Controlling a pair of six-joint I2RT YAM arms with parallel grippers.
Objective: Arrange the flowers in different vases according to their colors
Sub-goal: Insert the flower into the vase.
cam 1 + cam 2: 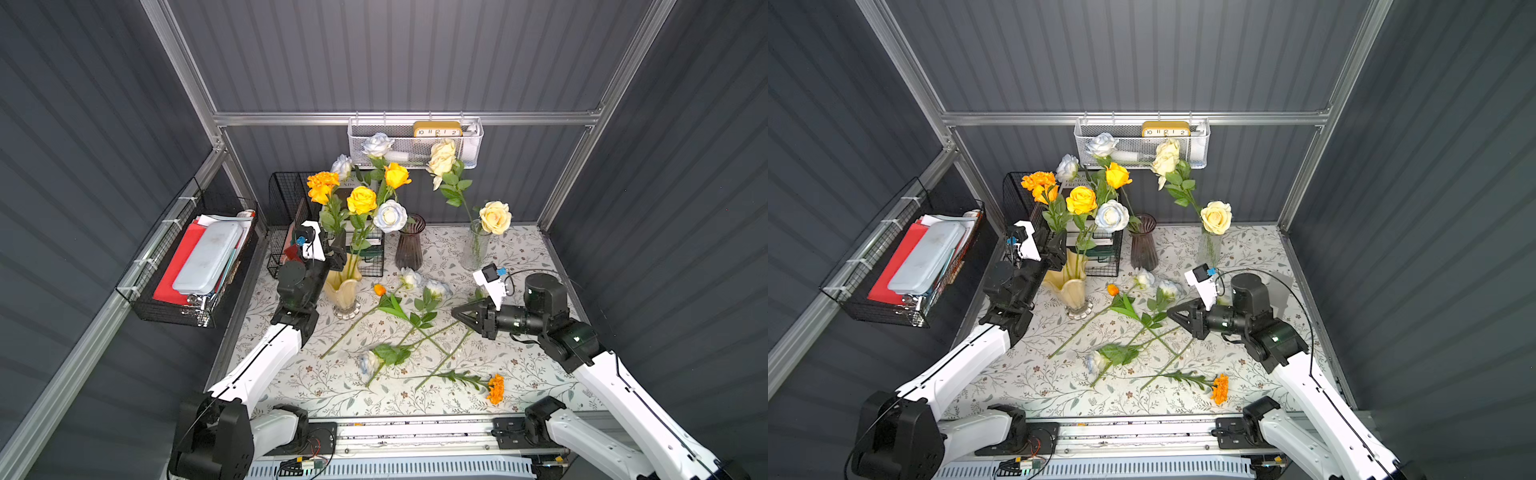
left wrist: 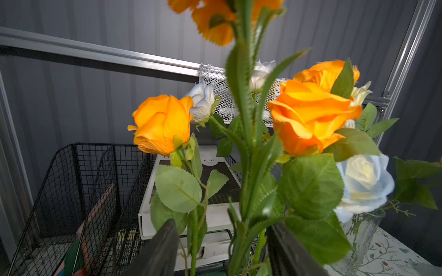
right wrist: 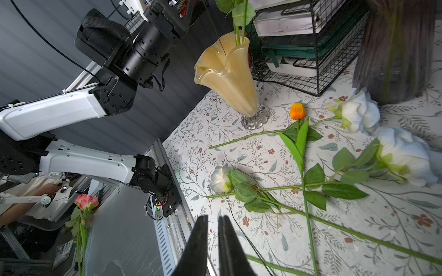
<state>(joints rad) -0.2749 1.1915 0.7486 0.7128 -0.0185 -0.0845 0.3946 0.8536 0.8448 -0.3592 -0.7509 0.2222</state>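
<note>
Marigold: standing in cream vase
Left fingers: spread around marigold stem in cream vase
Right fingers: nearly together, empty
Next: probably withdraw left, fetch another stem

Yellow clock face numerals 10, 11, 12, 1, 2, white box label reading "FLOS"

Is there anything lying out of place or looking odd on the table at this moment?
Yes. Several long green-stemmed artificial flowers lie flat on the floral tablecloth, stems crossing untidily, including three bluish-white roses, one small orange bud and one ruffled orange marigold near the front edge. They are in no vase.
</note>
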